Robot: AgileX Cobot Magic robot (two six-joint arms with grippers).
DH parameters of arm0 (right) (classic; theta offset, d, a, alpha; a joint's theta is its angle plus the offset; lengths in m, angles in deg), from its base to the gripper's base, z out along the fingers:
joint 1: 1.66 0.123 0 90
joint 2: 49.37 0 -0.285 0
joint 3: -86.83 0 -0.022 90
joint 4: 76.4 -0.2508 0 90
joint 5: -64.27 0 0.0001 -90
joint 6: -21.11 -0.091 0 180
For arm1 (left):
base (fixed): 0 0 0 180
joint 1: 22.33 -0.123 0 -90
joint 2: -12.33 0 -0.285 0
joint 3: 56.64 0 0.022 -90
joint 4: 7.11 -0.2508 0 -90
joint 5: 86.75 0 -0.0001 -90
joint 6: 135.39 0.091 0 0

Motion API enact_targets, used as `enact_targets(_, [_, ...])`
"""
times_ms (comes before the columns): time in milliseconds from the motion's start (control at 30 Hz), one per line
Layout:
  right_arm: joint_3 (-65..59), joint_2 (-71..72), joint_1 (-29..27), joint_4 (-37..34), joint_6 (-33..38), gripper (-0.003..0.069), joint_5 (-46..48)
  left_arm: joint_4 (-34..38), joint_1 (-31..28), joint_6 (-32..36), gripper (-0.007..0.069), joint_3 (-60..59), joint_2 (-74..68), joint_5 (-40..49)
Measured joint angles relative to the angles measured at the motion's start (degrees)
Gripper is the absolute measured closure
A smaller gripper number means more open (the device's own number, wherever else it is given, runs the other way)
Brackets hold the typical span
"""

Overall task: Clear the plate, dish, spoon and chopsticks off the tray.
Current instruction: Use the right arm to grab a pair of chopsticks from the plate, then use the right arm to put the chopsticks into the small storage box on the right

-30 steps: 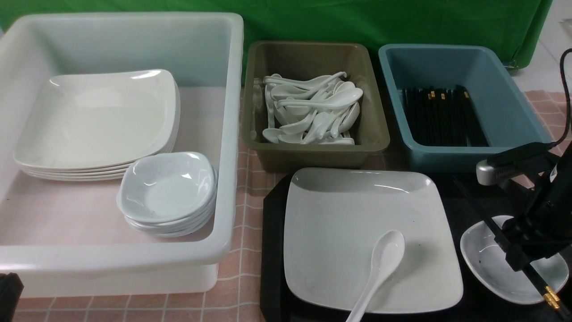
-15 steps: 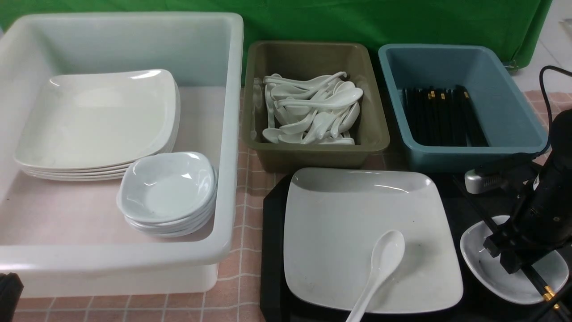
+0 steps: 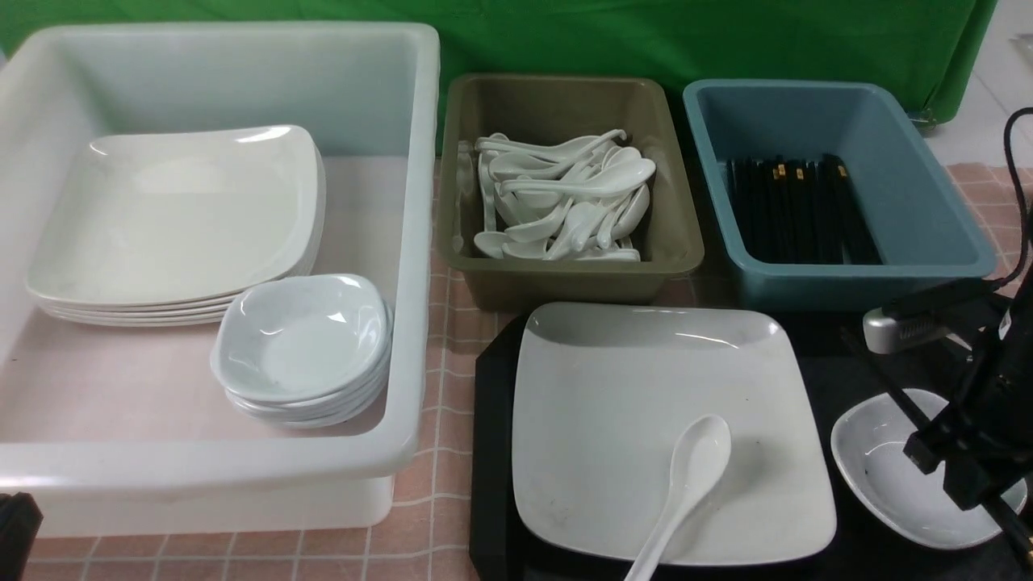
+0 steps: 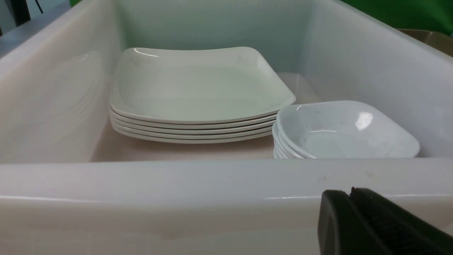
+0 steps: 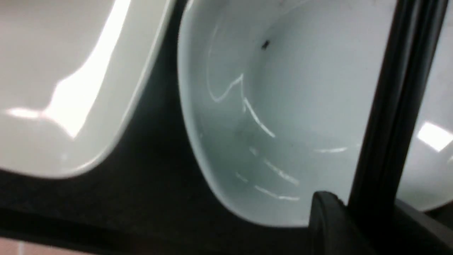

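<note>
The black tray (image 3: 492,420) lies at the front right. On it sits the large white plate (image 3: 646,420) with the white spoon (image 3: 690,476) lying on it, handle toward me. The small dish (image 3: 884,476) stands on the tray to the plate's right. My right gripper (image 3: 948,472) is shut on the black chopsticks (image 3: 888,389), which slant over the dish. In the right wrist view the chopsticks (image 5: 400,106) cross the dish (image 5: 283,106), pinched in the gripper (image 5: 357,212). My left gripper (image 4: 348,193) is shut and empty, low before the white tub.
A big white tub (image 3: 411,266) at the left holds stacked plates (image 3: 177,218) and dishes (image 3: 303,343). An olive tub (image 3: 565,278) holds several spoons. A blue tub (image 3: 855,278) behind the tray holds several chopsticks. A pink checked cloth covers the table.
My right gripper dipped toward the dish, then shifted slightly right. The chopsticks have moved right with it, their far tips now over the tray's back.
</note>
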Motion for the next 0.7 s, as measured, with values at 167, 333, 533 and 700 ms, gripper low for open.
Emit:
enact_targets(167, [0.0,9.4,0.0,-7.7,-0.6,0.0489,5.6,0.0,0.0,0.0,0.0604,0.0,0.0,0.0])
enact_targets(333, [0.0,16.9,0.0,-18.4,-0.7,0.0489,-1.4,0.0,0.0,0.0,0.0604,0.0,0.0,0.0])
enact_targets(533, [0.0,20.5,0.0,-22.1,-0.7,0.0489,-21.3,0.0,0.0,0.0,0.0604,0.0,0.0,0.0])
enact_targets(700, [1.3,18.0,0.0,-22.1,-0.7,0.0489,-39.1,0.0,0.0,0.0,0.0604,0.0,0.0,0.0])
